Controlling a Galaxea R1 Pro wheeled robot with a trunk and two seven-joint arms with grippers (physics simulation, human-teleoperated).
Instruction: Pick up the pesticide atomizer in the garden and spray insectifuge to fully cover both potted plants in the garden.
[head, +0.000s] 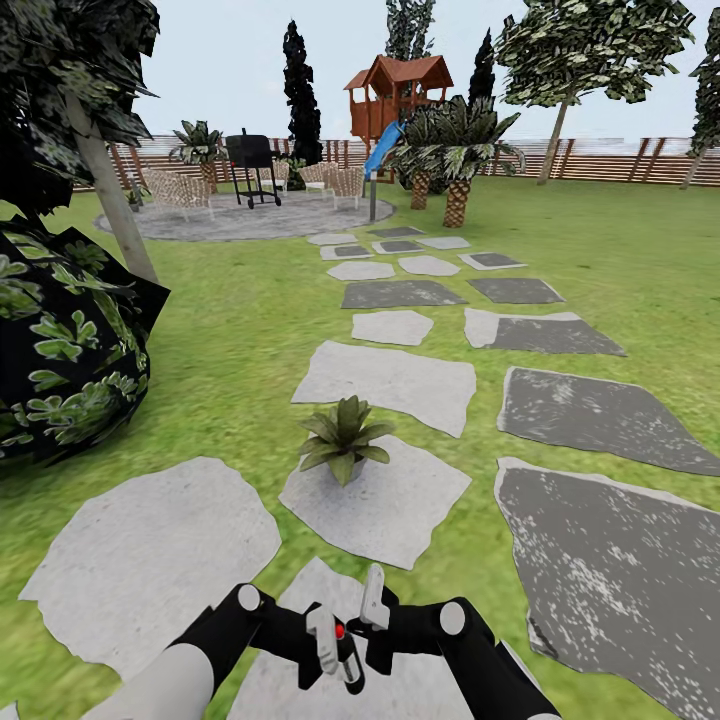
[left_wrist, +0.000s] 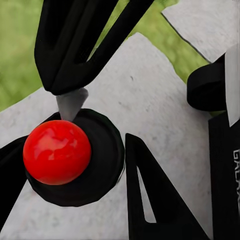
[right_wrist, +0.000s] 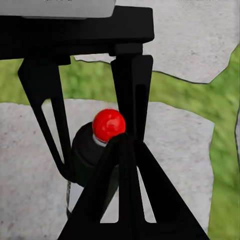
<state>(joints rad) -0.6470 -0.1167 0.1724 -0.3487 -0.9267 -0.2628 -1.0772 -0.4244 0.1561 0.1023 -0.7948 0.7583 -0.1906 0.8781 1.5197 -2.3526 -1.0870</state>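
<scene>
The pesticide atomizer (head: 349, 662) hangs low in front of me over a pale slab, its red spot (head: 340, 631) on top. My left gripper (head: 338, 660) is shut on it; in the left wrist view its fingers straddle the dark round top (left_wrist: 100, 165). My right gripper (head: 362, 628) is shut, and its joined tips (right_wrist: 125, 145) sit right by the bottle's top (right_wrist: 82, 150), just under the red spot. One potted plant (head: 343, 437), a low light-green rosette, stands on the stone slab (head: 400, 510) straight ahead of both grippers in the garden.
A big dark striped-leaf bush (head: 70, 350) and a tree trunk (head: 112, 205) stand close on the left. Grey stone slabs (head: 590, 410) lead over the lawn to round paving (head: 230, 220) with a grill (head: 252, 165). Palms (head: 455, 150) and a wooden fence (head: 620, 160) lie beyond.
</scene>
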